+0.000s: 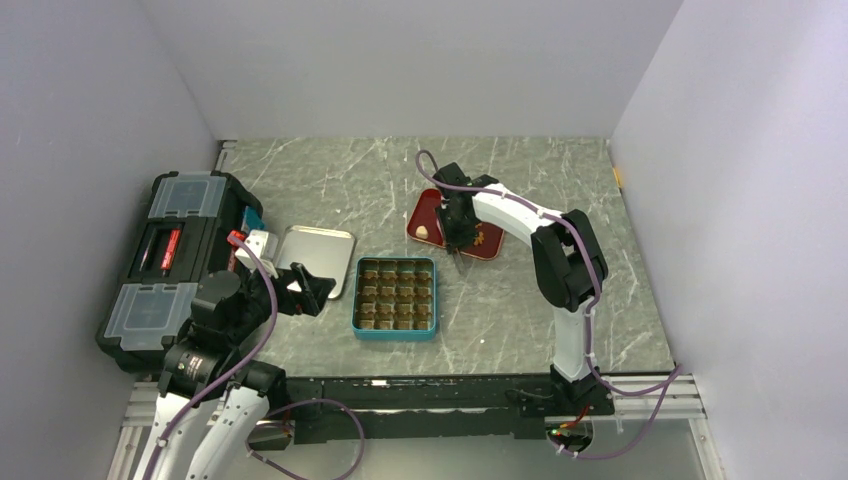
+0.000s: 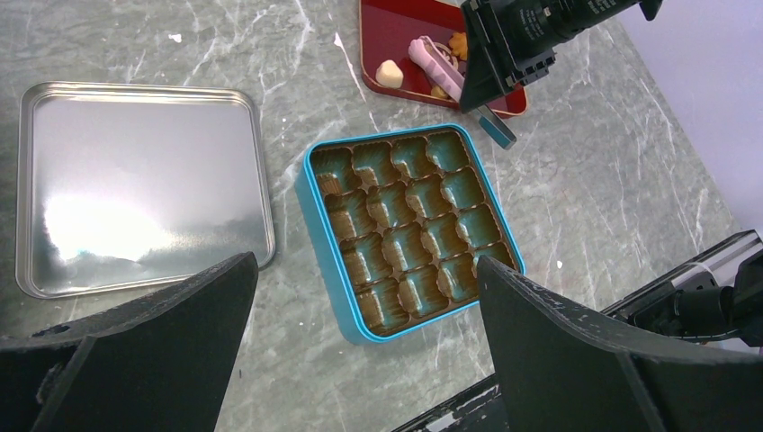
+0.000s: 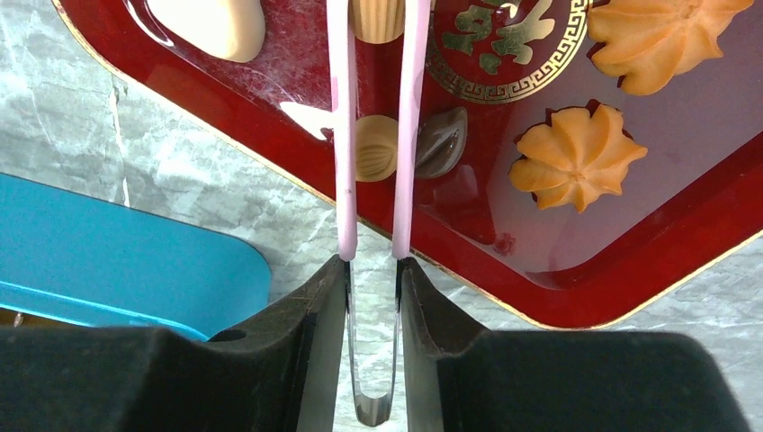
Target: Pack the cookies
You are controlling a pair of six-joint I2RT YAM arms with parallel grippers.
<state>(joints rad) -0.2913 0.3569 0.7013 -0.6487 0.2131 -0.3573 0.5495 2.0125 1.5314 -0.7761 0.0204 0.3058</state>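
Clamped between the black fingers of the right claw [image 3: 371, 270], thin pink tongs [image 3: 340, 135] run straight away from it over a glossy red tray [image 3: 225, 117]. Between their arms lies a small ribbed tan cookie [image 3: 374, 148], its long axis along theirs. A dark-brown piece [image 3: 443, 142] sits just beside it, with two orange flower-shaped cookies [image 3: 576, 157] and a pale cream lump [image 3: 211, 22] farther out. Near the tray on the grey marble worktop [image 2: 585, 162] stands a square teal tin [image 2: 319, 234]; the left claw [image 2: 364, 279] hangs wide open near it.

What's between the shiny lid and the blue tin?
Nothing: only bare marble table separates the lid and the tin, clearest in the left wrist view.
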